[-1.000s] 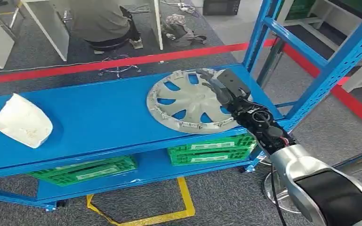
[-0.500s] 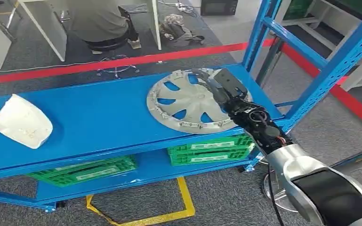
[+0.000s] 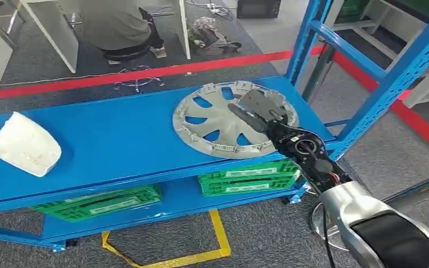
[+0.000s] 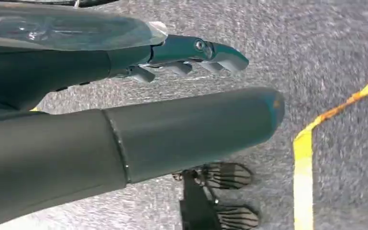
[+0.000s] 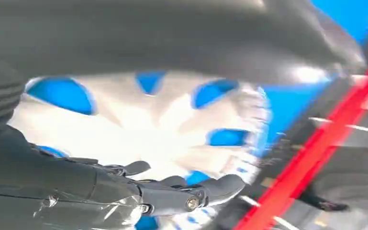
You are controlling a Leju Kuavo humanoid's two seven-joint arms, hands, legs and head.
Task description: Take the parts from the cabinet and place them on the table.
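The silver hubcap (image 3: 223,120) lies flat on the blue cabinet shelf (image 3: 117,145); the right robot hand (image 3: 256,111) hovers over it, fingers spread, grasping nothing; the pickup step is in hand; next it likely must lower and clasp the rim.

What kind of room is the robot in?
Probably a workshop or robot test lab: blue metal shelving, a silver hubcap on the shelf, green plastic crates underneath, and a red barrier belt above the grey floor.

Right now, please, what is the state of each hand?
Left hand: open, holding nothing, hanging above the floor.
Right hand: over the hubcap; open, holding nothing.
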